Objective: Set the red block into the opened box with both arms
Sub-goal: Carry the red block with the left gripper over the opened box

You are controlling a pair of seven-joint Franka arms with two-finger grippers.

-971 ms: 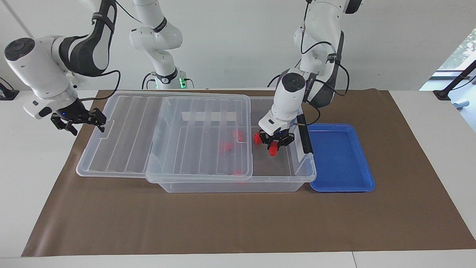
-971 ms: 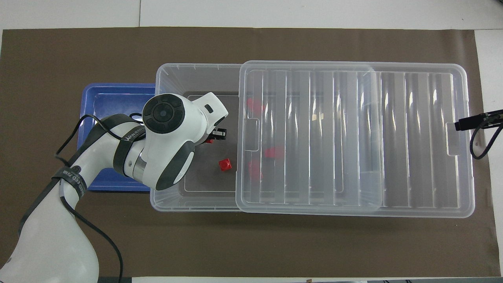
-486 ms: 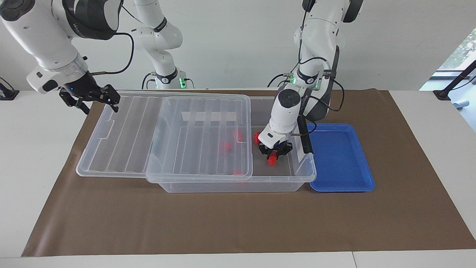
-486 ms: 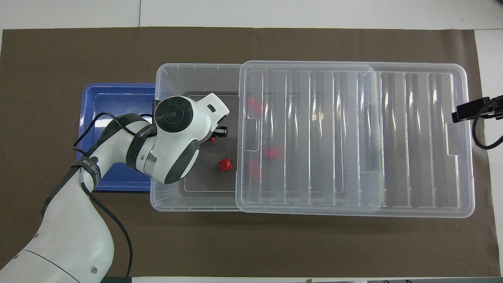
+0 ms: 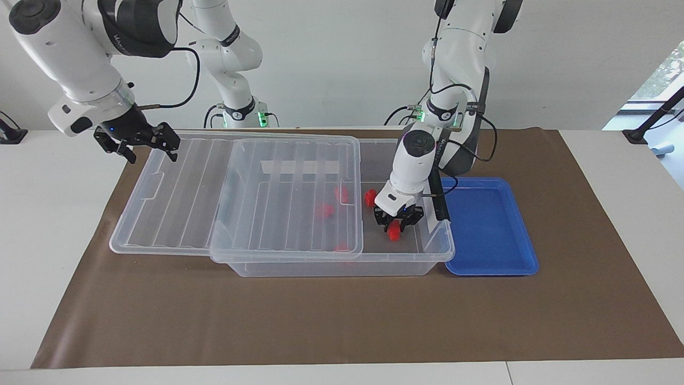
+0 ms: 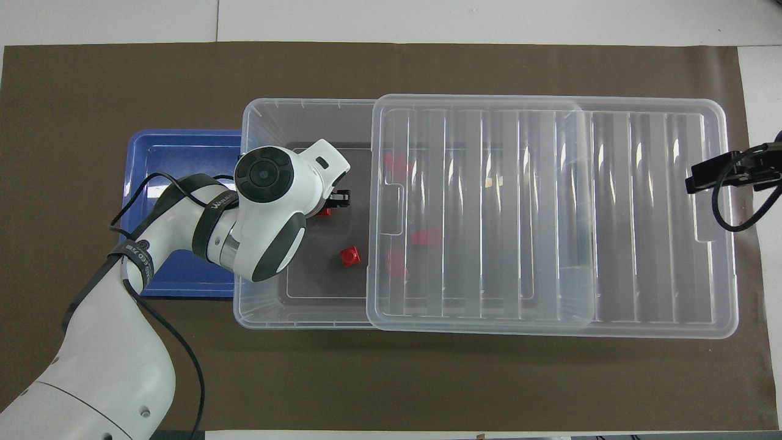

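Small bright red plastic blocks (image 5: 394,230) lie inside a large clear plastic storage box (image 5: 342,264) with a ribbed clear lid (image 5: 187,187). A shallow blue plastic tray (image 5: 489,227) sits on brown paper (image 5: 342,321) over a white surface (image 5: 32,224), under white arms with black claws.

left claw (image 6: 335,201) under wrist, grip unclear

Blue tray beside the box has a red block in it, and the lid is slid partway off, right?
No: the blue tray holds no block; the red blocks lie in the box, as the overhead view shows. The lid is slid partway off.
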